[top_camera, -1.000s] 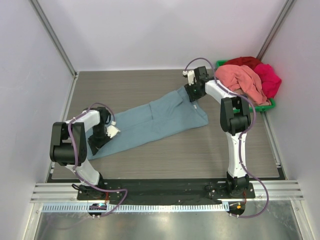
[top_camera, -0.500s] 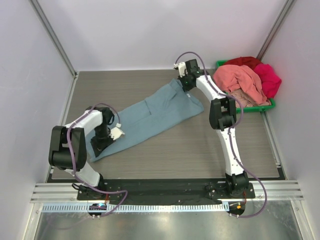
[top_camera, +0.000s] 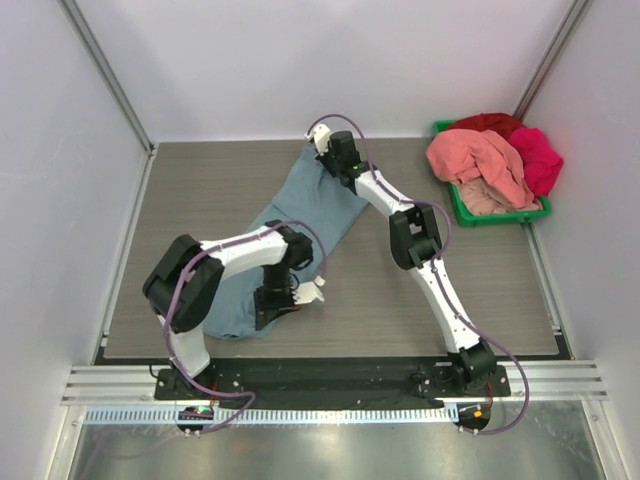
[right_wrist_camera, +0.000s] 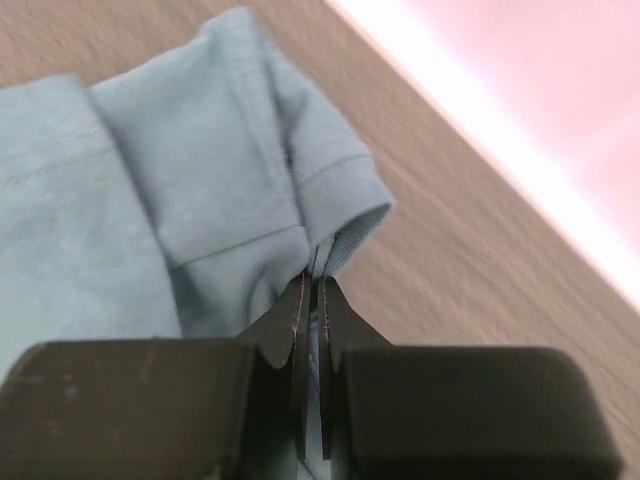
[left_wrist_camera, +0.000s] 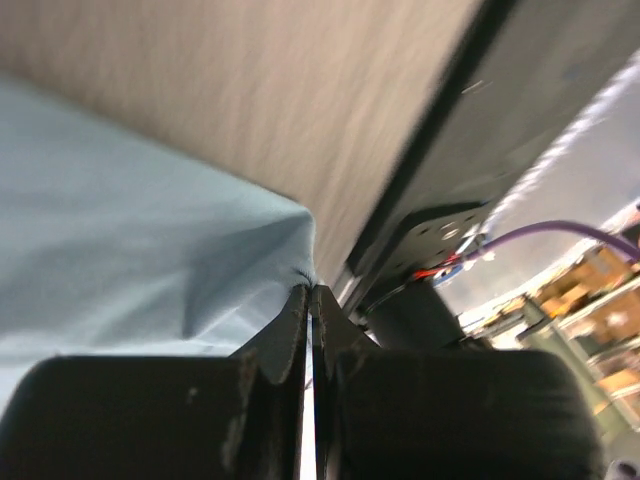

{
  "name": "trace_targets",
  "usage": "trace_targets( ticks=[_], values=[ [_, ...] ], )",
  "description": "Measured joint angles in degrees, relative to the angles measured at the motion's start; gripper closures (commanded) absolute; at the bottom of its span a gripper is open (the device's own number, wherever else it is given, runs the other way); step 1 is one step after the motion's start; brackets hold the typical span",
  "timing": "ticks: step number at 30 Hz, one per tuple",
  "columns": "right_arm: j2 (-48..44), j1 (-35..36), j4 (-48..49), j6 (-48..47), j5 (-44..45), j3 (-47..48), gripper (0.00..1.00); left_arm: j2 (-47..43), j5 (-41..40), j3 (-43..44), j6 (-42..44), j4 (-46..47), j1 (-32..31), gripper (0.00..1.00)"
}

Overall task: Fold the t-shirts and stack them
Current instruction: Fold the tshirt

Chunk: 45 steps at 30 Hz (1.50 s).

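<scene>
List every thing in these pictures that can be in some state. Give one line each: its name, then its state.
blue-grey t-shirt: unfolded, stretched out on the table, pinched at both ends
left gripper: shut on the blue-grey t-shirt's near corner
right gripper: shut on its far sleeve hem
salmon-pink t-shirt: crumpled, topping the bin
magenta t-shirt: crumpled, unfolded
red t-shirt: crumpled, unfolded
green bin: heaped full

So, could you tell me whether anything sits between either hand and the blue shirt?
Nothing visible does. The left hand is shut on a near corner of the blue shirt, and the right hand on a hemmed fold at its far end.
</scene>
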Motion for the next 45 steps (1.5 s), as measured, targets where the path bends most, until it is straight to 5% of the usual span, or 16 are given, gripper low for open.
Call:
trace_targets(
  ticks=[12, 14, 15, 18, 22, 33, 40, 45],
  values=[
    [8.8, 0.7, 25.3, -0.1, 1.3, 3.7, 0.90, 6.4, 9.5, 9.2, -7.8, -0.9, -12.1, 0.97],
    [10.5, 0.7, 28.6, 0.0, 1.2, 4.9, 0.81, 6.9, 10.6, 10.9, -9.3, -0.8, -13.6, 0.92],
    [11.4, 0.7, 30.5, 0.0, 1.2, 5.5, 0.66, 7.3, 11.1, 11.7, -9.9, -0.9, -14.4, 0.91],
    [12.4, 0.7, 35.0, 0.4, 2.8, 6.0, 0.45, 8.3, 12.2, 13.5, -11.4, -0.8, -16.4, 0.79],
    [11.9, 0.7, 37.3, 1.5, 6.0, 6.4, 0.38, 8.0, 10.6, 15.6, -12.7, -1.1, -17.7, 0.64],
    [-14.4, -2.8, 20.2, 13.3, 7.4, -7.4, 0.37, -4.0, 3.2, 17.6, -15.3, 0.0, -11.1, 0.68],
    [-27.4, -7.4, 4.3, 24.2, -5.1, -15.4, 0.50, -3.4, 2.7, 16.5, -16.9, 3.8, -4.7, 0.97],
    [-27.4, -9.5, -4.6, 27.3, -11.3, -24.3, 0.51, -0.9, 3.7, 13.7, -17.0, 6.6, -5.2, 0.98]
  ],
)
